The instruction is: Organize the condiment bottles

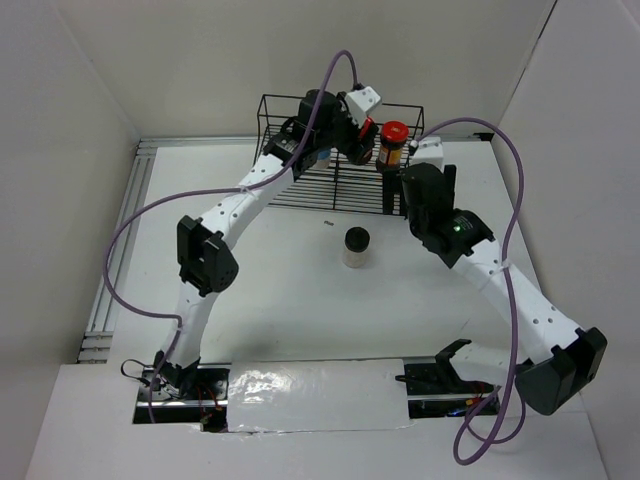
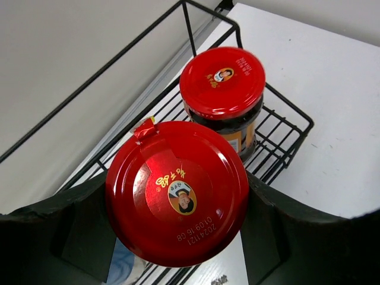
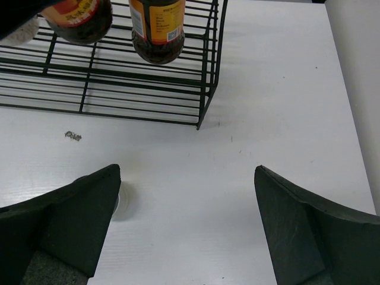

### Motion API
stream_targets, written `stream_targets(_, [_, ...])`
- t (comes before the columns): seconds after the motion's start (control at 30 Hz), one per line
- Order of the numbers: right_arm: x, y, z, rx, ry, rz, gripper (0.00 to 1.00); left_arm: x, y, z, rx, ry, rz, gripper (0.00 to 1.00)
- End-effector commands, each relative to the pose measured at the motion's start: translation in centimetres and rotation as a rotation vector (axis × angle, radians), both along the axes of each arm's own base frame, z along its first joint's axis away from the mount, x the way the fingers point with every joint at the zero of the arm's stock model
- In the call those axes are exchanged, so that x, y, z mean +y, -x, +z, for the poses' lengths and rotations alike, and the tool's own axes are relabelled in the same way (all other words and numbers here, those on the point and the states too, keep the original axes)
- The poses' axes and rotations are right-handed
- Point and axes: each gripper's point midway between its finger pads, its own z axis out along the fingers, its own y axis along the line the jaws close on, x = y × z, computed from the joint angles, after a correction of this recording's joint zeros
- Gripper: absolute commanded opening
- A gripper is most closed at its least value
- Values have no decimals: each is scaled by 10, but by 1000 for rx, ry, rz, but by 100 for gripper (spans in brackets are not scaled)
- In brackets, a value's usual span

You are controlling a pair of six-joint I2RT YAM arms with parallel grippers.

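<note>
The held jar (image 3: pixel 80 24) and the second jar (image 3: pixel 157 44) have dark, glass-like bodies with smooth yellow paper labels (image 3: pixel 157 12). The near lid (image 2: pixel 177 193) and the far lid (image 2: pixel 222 82) look like glossy red lacquered metal with printed emblems. The rack (image 3: pixel 119 89) is thin black-coated metal wire with a dull satin sheen, the table (image 3: pixel 285 89) is a white matt board with a faint streaked grain, and the fingers (image 3: pixel 314 237) of the right gripper (image 3: pixel 187 169) are matt black plastic, slightly grainy.

Bright, even light; soft glare on the near jar (image 2: pixel 177 193).
</note>
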Motion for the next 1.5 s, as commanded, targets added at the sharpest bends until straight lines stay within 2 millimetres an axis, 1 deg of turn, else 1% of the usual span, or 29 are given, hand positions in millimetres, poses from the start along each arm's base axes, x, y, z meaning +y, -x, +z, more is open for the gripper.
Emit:
stream_targets(0.0, [-6, 2, 3, -9, -3, -19, 100, -5, -15, 76, -242, 136, 7, 0])
stream_targets(0.07, [-8, 5, 4, -13, -10, -26, 100, -4, -21, 70, -238, 130, 21, 0])
stream_targets(0.1, [-10, 6, 5, -16, -11, -34, 100, -2, -25, 62, -223, 123, 30, 0])
stream_targets(0.2, [-16, 10, 8, -28, -16, -49, 100, 0, -26, 48, -165, 120, 28, 0])
stream_targets(0.23, [-17, 11, 10, -35, -18, -49, 100, 0, -25, 43, -151, 115, 25, 0])
stream_targets(0.3, [-20, 12, 13, -42, -25, -56, 100, 0, -21, 42, -137, 109, 13, 0])
stream_targets(0.33, [-19, 11, 13, -43, -27, -52, 100, 0, -20, 34, -117, 98, 8, 0])
stream_targets(0.4, [-18, 10, 13, -44, -27, -48, 100, -2, -14, 32, -93, 99, -12, 0])
stream_targets(0.47, [-17, 8, 13, -40, -24, -41, 100, -3, -11, 21, -53, 90, -23, 2])
stream_targets(0.5, [-16, 8, 12, -38, -25, -40, 100, -3, -11, 19, -42, 89, -21, 14])
stream_targets(0.53, [-16, 7, 13, -39, -23, -37, 100, -4, -10, 12, -28, 84, -22, 22])
stream_targets(0.57, [-14, 5, 11, -31, -22, -33, 100, -3, -13, 7, -17, 82, -16, 40])
stream_targets(0.63, [-13, 5, 11, -27, -19, -28, 100, -3, -15, -4, 5, 73, -15, 55])
stream_targets(0.67, [-13, 4, 10, -24, -18, -27, 100, -3, -16, -6, 10, 74, -15, 64])
stream_targets(0.73, [-13, 5, 9, -21, -17, -27, 100, -3, -21, -13, 12, 68, -8, 72])
stream_targets(0.77, [-14, 6, 8, -22, -16, -26, 100, -2, -23, -14, 10, 68, -6, 77])
stream_targets(0.8, [-14, 6, 7, -20, -16, -25, 100, -1, -27, -19, 18, 66, 0, 79])
stream_targets(1.0, [-14, 7, 6, -20, -19, -15, 100, 4, -36, -17, -3, 73, 10, 88])
stream_targets(1.07, [-14, 7, 6, -18, -17, -11, 100, 2, -36, -12, -23, 75, 0, 91])
stream_targets(1.1, [-13, 6, 5, -15, -17, -8, 100, 0, -35, -13, -22, 75, -13, 93])
stream_targets(1.13, [-12, 5, 5, -14, -17, -3, 100, -1, -32, -9, -30, 82, -29, 97])
stream_targets(1.17, [-12, 5, 6, -18, -20, -3, 100, -3, -30, -8, -31, 86, -46, 99])
stream_targets(1.2, [-11, 4, 5, -14, -19, 1, 100, -4, -28, -4, -32, 93, -59, 99])
stream_targets(1.23, [-11, 4, 3, -6, -15, 3, 100, -8, -22, 0, -30, 107, -94, 99])
stream_targets(1.3, [-10, 5, 3, -6, -19, 6, 100, -9, -19, 5, -34, 114, -106, 99])
stream_targets(1.4, [-11, 5, 0, 0, -17, 6, 100, -16, -4, 19, -46, 126, -176, 99])
stream_targets(1.47, [-11, 6, 1, -7, -21, 7, 100, -19, 3, 25, -53, 125, -199, 99])
